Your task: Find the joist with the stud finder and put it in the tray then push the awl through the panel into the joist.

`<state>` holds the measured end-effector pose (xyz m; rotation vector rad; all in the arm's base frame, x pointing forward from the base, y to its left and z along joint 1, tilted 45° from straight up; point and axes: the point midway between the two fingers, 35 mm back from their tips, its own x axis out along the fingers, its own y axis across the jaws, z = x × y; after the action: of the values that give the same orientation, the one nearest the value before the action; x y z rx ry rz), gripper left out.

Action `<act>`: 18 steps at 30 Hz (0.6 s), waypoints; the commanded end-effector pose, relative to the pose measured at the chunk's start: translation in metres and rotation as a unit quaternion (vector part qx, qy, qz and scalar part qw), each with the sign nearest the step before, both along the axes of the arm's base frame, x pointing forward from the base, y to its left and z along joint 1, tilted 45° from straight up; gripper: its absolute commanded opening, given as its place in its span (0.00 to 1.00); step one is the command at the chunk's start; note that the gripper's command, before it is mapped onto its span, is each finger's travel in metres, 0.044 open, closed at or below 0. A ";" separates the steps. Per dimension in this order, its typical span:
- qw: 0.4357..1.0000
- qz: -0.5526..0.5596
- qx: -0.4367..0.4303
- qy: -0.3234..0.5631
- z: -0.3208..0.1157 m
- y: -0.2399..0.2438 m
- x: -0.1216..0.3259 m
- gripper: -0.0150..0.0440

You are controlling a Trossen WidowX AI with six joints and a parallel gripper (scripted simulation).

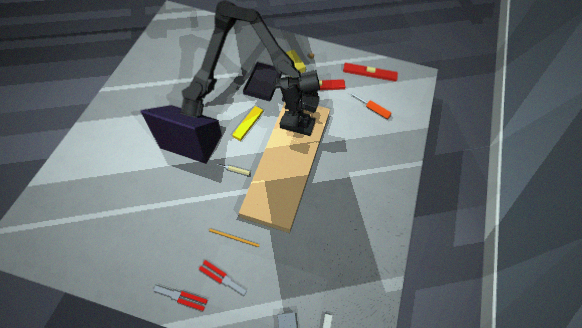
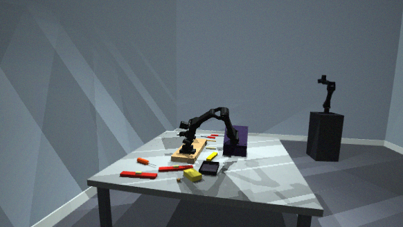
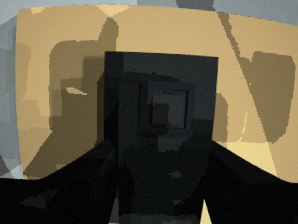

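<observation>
My gripper (image 1: 298,114) (image 2: 187,147) (image 3: 158,137) is shut on the black stud finder (image 1: 298,128) (image 2: 187,151) (image 3: 130,67). The stud finder is upright, at or just above the top of the tan floor panel (image 1: 280,175) (image 2: 199,147) (image 3: 165,25), near the panel's end closer to the tray; contact cannot be told. Its small square screen looks grey in the wrist view. The awl (image 1: 239,170) (image 2: 211,148), with a cream handle, lies on the table beside the panel's long side. The black tray (image 1: 257,96) (image 2: 208,173) shows nothing inside. The joist is hidden.
A yellow bar (image 1: 247,123) (image 2: 212,156) lies between panel and purple block (image 1: 175,132) (image 2: 239,133). Two red levels, an orange screwdriver (image 1: 378,109) (image 2: 142,160) and a yellow block (image 2: 192,174) lie around the panel's tray end. A pencil (image 1: 234,237) and two red-handled pliers lie beyond its other end.
</observation>
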<state>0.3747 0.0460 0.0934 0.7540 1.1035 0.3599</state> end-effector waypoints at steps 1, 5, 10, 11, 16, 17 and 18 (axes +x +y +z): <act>1.000 -0.001 -0.001 0.002 -0.006 -0.005 -0.001 0.25; 1.000 -0.001 -0.002 0.002 -0.010 -0.009 -0.002 0.25; 1.000 -0.001 -0.002 0.002 -0.015 -0.014 -0.003 0.25; 1.000 -0.001 -0.002 0.002 -0.016 -0.015 -0.003 0.25; 1.000 -0.001 -0.002 0.002 -0.020 -0.019 -0.003 0.25; 1.000 -0.001 -0.002 0.002 -0.021 -0.020 -0.004 0.25; 1.000 -0.001 -0.002 0.002 -0.022 -0.021 -0.004 0.25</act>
<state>0.3720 0.0289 0.0760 0.7539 1.1044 0.3594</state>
